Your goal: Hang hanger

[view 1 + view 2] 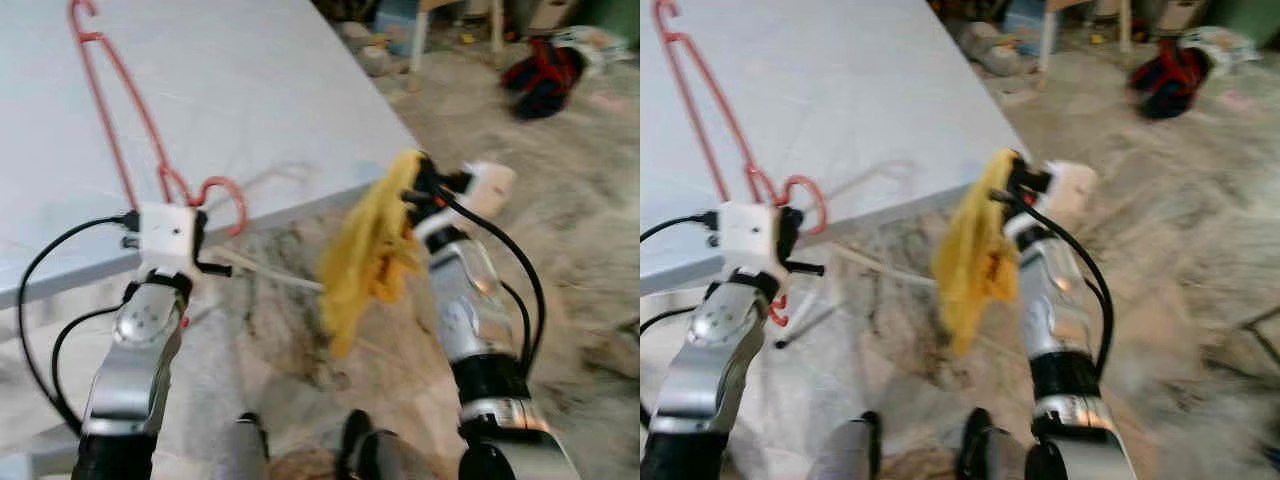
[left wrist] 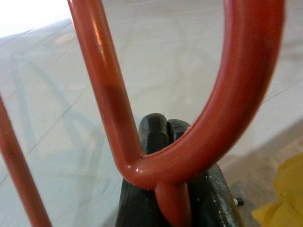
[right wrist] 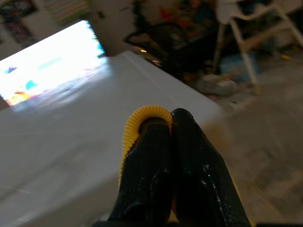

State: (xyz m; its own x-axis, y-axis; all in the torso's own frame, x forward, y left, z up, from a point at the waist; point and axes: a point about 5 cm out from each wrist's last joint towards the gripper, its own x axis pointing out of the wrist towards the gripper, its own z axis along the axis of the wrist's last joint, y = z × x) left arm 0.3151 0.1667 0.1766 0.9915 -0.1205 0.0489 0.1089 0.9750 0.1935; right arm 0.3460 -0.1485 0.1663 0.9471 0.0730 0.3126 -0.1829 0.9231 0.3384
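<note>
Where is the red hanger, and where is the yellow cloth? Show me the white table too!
red hanger (image 1: 128, 108), left eye view, on its long arm.
yellow cloth (image 1: 368, 250), left eye view, on its hanging middle.
white table (image 1: 250, 90), left eye view, on its bare top.

The hanger (image 2: 227, 118) looks like smooth, glossy red-orange plastic or coated wire, with highlights along its curve. The left gripper (image 2: 163, 137) pinches it between matt black, rubbery fingers (image 2: 151, 130). The yellow cloth (image 1: 370, 250), near the centre of the frame, is soft and crumpled, with a ribbed knitted hem (image 3: 142, 113) over the right gripper (image 3: 173, 127), whose fingers (image 3: 199, 170) carry a finely textured, slightly shiny black skin. The worktop (image 1: 270, 90) is pale and smooth with a dull sheen. Both forearms (image 1: 140, 350) are polished silver metal. The floor (image 1: 590, 230) looks mottled and rough.
</note>
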